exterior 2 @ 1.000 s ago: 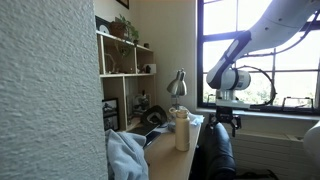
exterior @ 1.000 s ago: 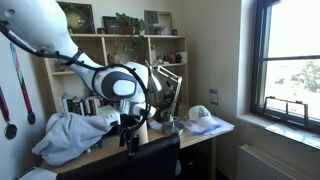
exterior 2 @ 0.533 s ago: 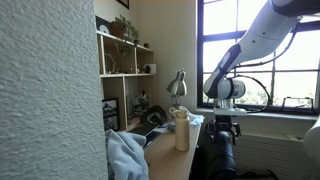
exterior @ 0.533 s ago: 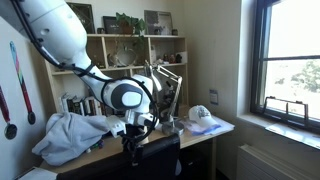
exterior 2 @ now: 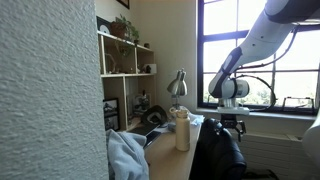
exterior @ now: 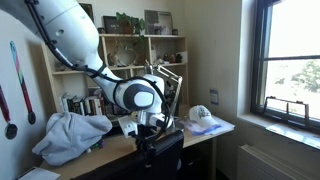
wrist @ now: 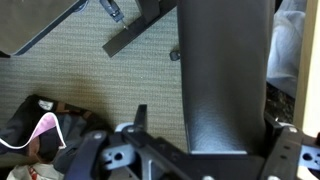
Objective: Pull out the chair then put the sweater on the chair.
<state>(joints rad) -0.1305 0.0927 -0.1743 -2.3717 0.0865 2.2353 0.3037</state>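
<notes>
One pale wooden desk (exterior 2: 165,152) is bearing the rumpled sweater (exterior: 72,135); gripper (wrist: 192,150) is hanging, spread wide, astride the smooth dark backrest of the chair (wrist: 225,70).

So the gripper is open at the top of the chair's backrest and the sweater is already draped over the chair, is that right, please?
Not quite: the sweater is not on the chair; it lies in a heap on the desk, as an exterior view shows. The rest holds: the gripper is open at the top of the chair's backrest.
</notes>
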